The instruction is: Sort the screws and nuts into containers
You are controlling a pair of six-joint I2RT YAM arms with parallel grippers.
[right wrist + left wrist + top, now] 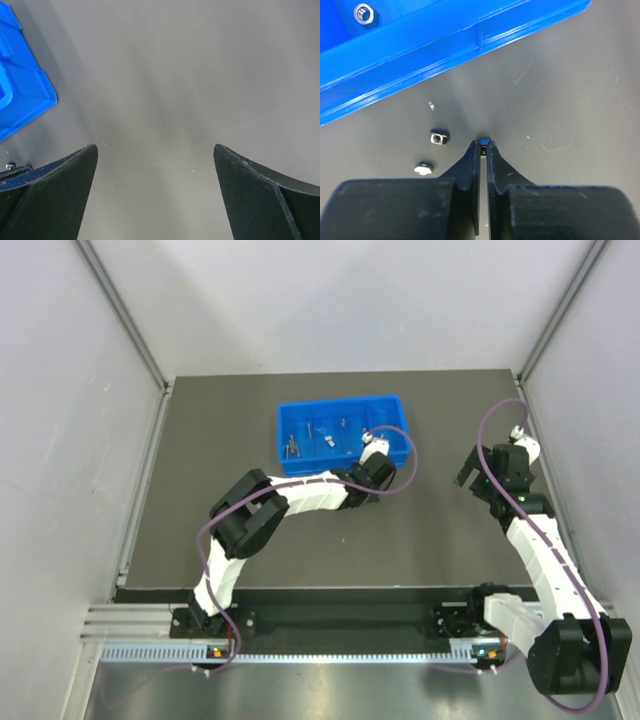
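Pinching what looks like a nut [483, 147] just outside the blue tray [445, 45], the left gripper [483, 145] is nearly closed; the right gripper [155, 148], beside the tray, gapes wide and empty.

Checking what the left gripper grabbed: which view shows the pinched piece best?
Left wrist view: the tiny metal piece sits clamped at the tips of the left gripper, close and sharp. In the top external view it is too small to see. The right wrist view misses it.
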